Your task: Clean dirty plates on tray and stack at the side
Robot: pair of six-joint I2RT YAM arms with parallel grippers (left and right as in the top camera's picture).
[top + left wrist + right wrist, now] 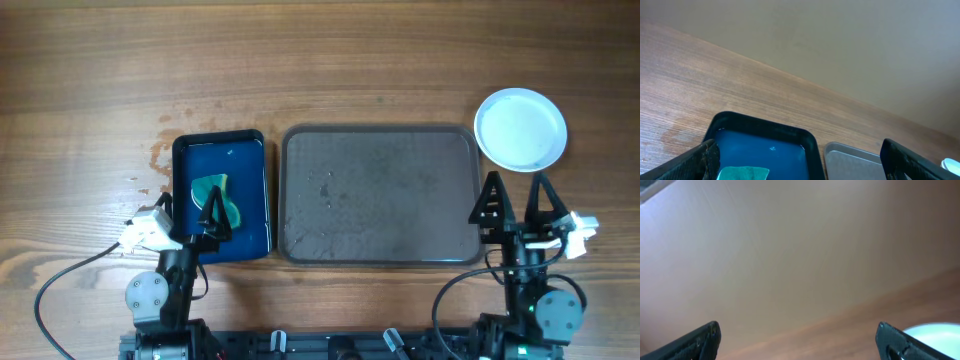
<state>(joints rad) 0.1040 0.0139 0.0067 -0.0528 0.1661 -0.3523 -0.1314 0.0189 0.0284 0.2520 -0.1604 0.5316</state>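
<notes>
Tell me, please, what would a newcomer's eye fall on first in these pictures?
Most likely the blue basin at the left of the table, holding a green sponge, its colour vivid against the wood. Next come the large grey tray in the middle, bare of plates, and the single white plate lying on the table beyond its far right corner.

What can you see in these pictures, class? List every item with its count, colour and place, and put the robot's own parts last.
Plate: one, white, on the table off the grey tray's far right corner.
Grey tray: one, grey, table centre, nothing on it.
Blue tub: one, dark blue, left of the grey tray.
Sponge: one, green, inside the blue tub.
Table: one, brown wood.
Left gripper: one, black, open, over the sponge.
Right gripper: one, black, open, near the plate.
</notes>
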